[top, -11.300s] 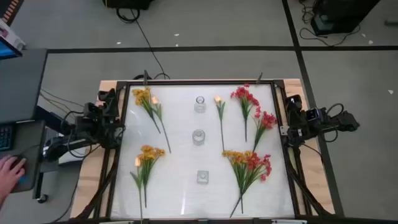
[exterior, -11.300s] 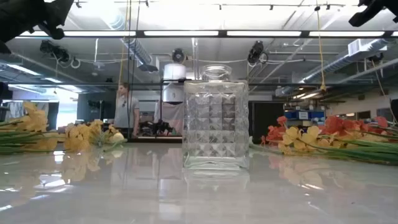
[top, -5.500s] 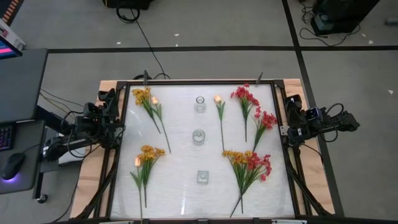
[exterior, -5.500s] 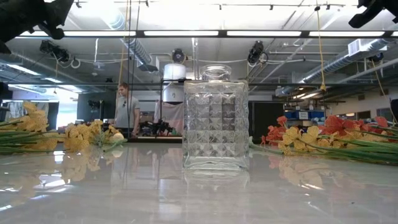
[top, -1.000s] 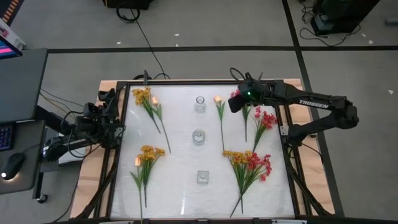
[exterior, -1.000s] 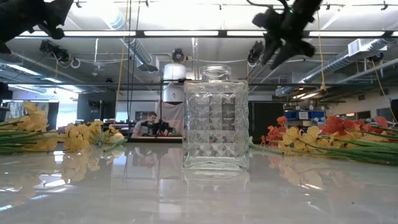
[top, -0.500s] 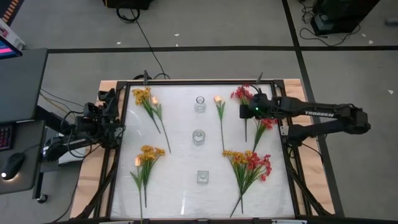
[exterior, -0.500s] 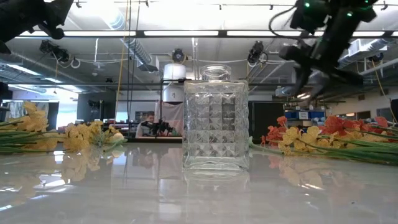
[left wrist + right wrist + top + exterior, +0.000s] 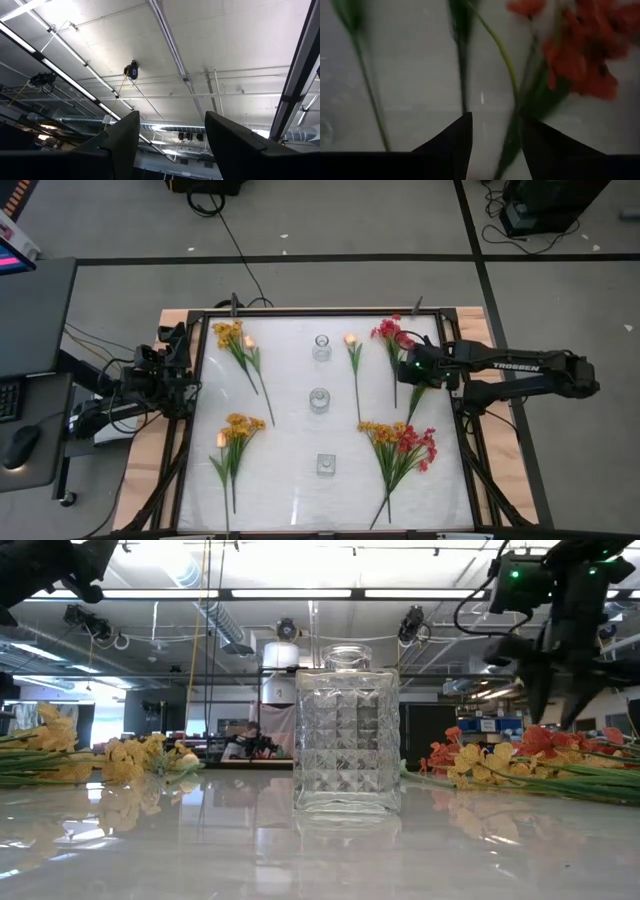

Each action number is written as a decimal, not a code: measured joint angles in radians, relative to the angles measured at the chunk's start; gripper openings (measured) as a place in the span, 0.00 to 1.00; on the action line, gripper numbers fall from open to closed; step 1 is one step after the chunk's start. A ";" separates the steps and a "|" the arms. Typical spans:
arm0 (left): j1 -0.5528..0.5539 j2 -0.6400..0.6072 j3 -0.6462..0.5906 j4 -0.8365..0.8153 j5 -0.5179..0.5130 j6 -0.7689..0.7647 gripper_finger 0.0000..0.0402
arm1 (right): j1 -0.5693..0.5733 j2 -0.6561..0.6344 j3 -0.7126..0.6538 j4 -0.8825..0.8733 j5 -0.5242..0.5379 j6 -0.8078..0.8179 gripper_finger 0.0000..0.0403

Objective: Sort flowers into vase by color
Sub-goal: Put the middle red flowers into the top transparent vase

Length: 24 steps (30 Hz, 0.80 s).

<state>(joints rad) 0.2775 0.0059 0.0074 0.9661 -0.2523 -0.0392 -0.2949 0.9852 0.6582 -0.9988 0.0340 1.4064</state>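
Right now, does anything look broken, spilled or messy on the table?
Nothing stands out. The three glass vases stand upright and empty, the flowers lie flat in tidy bunches, and the right gripper hovers open over red flowers.

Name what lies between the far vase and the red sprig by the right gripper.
In the high view, a peach-budded sprig lies between the far vase and the red sprig.

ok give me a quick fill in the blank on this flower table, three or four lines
1. Down the middle of the white table stand ____ clear glass vases.
2. The right gripper is stretched out over sprigs with ____ blossoms.
3. The left gripper waits at the table's ____ edge.
4. In the right wrist view the dark fingers stand ____, with a green stem beyond the gap.

Missing words: three; red; left; apart
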 joint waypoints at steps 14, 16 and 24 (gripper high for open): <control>0.000 0.000 0.000 0.000 0.000 0.000 0.58 | 0.086 0.085 0.000 -0.084 0.076 0.177 0.42; 0.000 0.000 0.000 0.000 0.000 0.000 0.58 | 0.090 0.116 0.000 -0.078 0.077 0.189 0.42; 0.000 0.000 0.000 0.000 0.000 0.000 0.58 | 0.124 0.247 0.000 -0.062 0.066 0.269 0.42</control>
<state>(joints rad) 0.2775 0.0059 0.0073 0.9661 -0.2523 -0.0394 -0.1711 1.2325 0.6582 -1.0605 0.1001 1.6750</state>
